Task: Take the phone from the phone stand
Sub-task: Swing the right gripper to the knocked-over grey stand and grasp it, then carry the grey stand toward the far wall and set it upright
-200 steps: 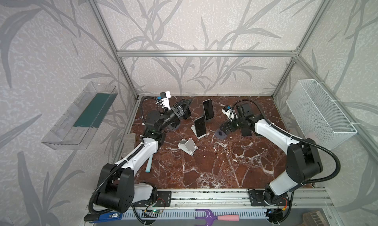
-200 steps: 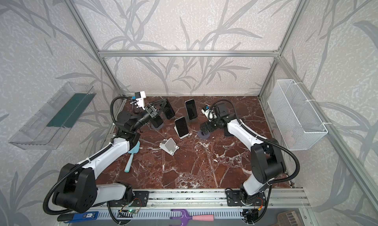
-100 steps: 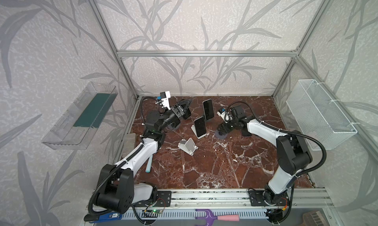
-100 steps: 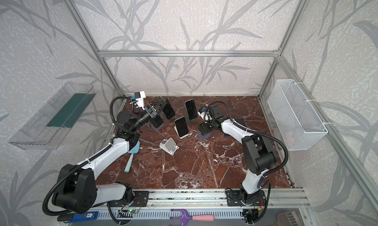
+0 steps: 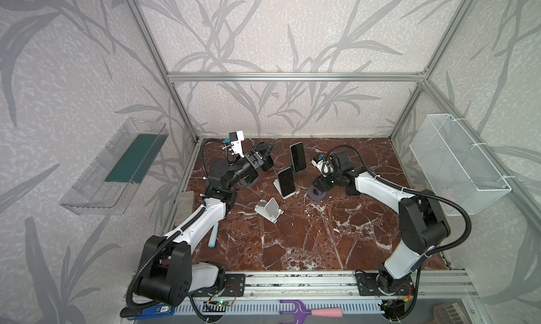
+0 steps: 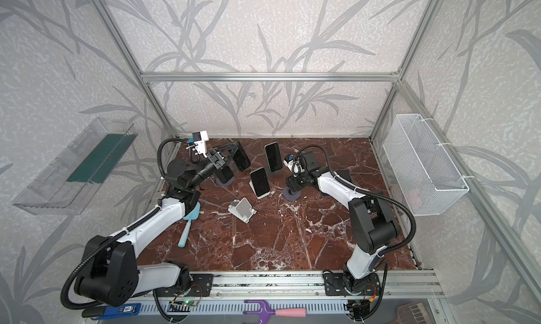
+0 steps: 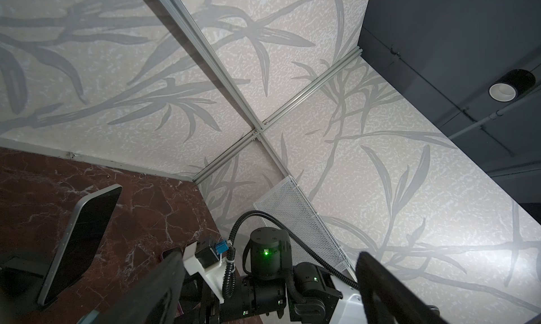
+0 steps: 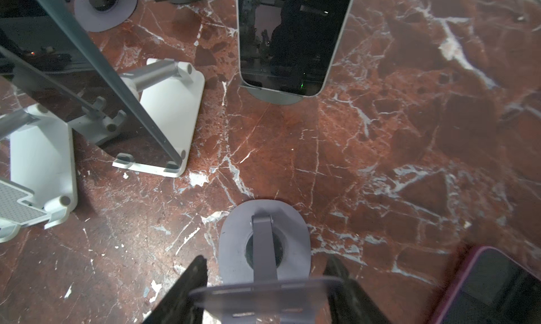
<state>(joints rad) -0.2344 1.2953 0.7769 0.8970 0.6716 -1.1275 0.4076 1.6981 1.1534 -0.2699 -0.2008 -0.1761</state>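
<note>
While the marble table [image 5: 322, 243] is seen from above, the left gripper [image 7: 269, 258] is held spread wide and empty, and the right gripper [image 8: 266, 261] is pressed shut on an empty purple stand [image 8: 231, 237]. 4 phones [image 5: 286, 182] [image 5: 297, 157] are propped on other stands [image 8: 172, 108]; a pink-cased phone [image 8: 494, 290] is laid flat just beside the purple stand.

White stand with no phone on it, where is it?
In both top views the empty white stand sits on the table a little left of the middle, just in front of the nearest propped-up phone.
</note>
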